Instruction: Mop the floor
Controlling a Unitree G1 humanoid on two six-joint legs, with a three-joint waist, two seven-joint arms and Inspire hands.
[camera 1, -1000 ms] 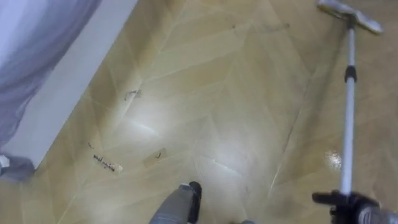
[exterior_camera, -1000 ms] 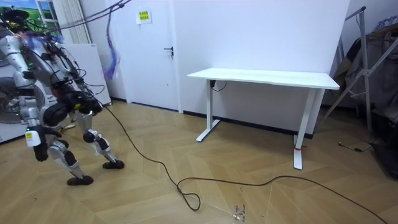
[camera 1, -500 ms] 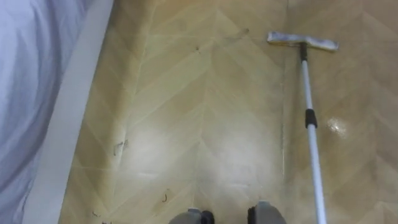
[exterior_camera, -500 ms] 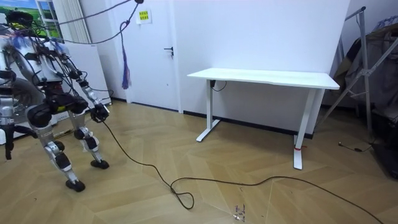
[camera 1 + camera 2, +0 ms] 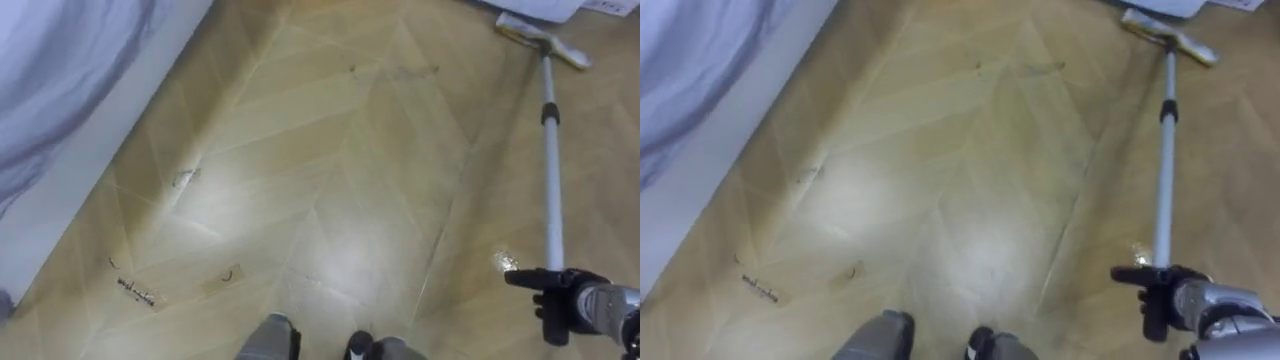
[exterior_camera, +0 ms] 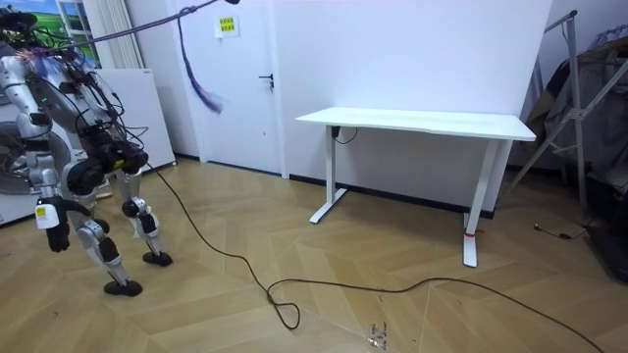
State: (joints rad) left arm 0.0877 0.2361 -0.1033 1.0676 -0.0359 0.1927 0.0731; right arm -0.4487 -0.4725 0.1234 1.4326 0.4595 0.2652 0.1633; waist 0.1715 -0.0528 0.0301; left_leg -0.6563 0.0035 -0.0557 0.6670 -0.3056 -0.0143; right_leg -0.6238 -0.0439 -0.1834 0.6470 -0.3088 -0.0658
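A mop with a white pole (image 5: pixel 550 170) lies out ahead of me at the right, its flat pale head (image 5: pixel 540 40) on the wooden floor far ahead. My right hand (image 5: pixel 572 305) is at the lower right, fingers curled round the near end of the pole. In the right eye view the same hand (image 5: pixel 1180 300) grips the pole below the mop head (image 5: pixel 1170 35). In the room view I stand bent forward at the room view's left, and my left hand (image 6: pixel 51 235) hangs low beside my legs.
A white panel (image 5: pixel 90 150) with grey cloth (image 5: pixel 60 70) over it runs along the left. Small dark bits (image 5: pixel 135 292) and scuffs (image 5: pixel 185 178) mark the floor, and a wet glint (image 5: pixel 505 262) lies near the pole. A white desk (image 6: pixel 417 121) stands across the room.
In the room view I have stepped in place and turned a little, and the eye view has swung with it. My right hand is back in view on the pole.
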